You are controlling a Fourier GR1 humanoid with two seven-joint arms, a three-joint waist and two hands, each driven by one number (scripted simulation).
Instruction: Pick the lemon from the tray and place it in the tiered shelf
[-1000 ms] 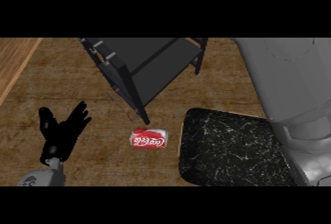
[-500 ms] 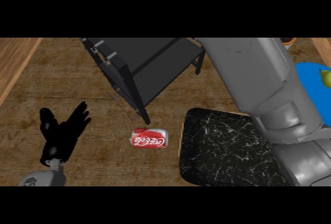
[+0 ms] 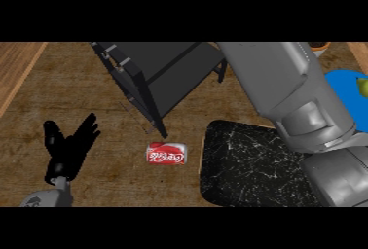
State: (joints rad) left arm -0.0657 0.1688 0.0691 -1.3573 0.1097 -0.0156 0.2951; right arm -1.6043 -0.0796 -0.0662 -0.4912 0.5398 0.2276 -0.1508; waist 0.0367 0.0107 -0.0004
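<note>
L hand [image 3: 68,146]: fingers spread wide, upright, holding nothing, at lower left over table [image 3: 86,92]. R hand out of frame; only R forearm [image 3: 295,97] shows, reaching up-left. Lemon [image 3: 362,86] at right edge on blue tray [image 3: 343,92]. Shelf [image 3: 161,73] top centre, red can [image 3: 166,153] below it, beside dark slab [image 3: 251,170].

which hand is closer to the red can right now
Left. The left hand is open above the counter just left of the red can. The right hand is out of view; only its grey forearm shows, up and right of the can.
</note>
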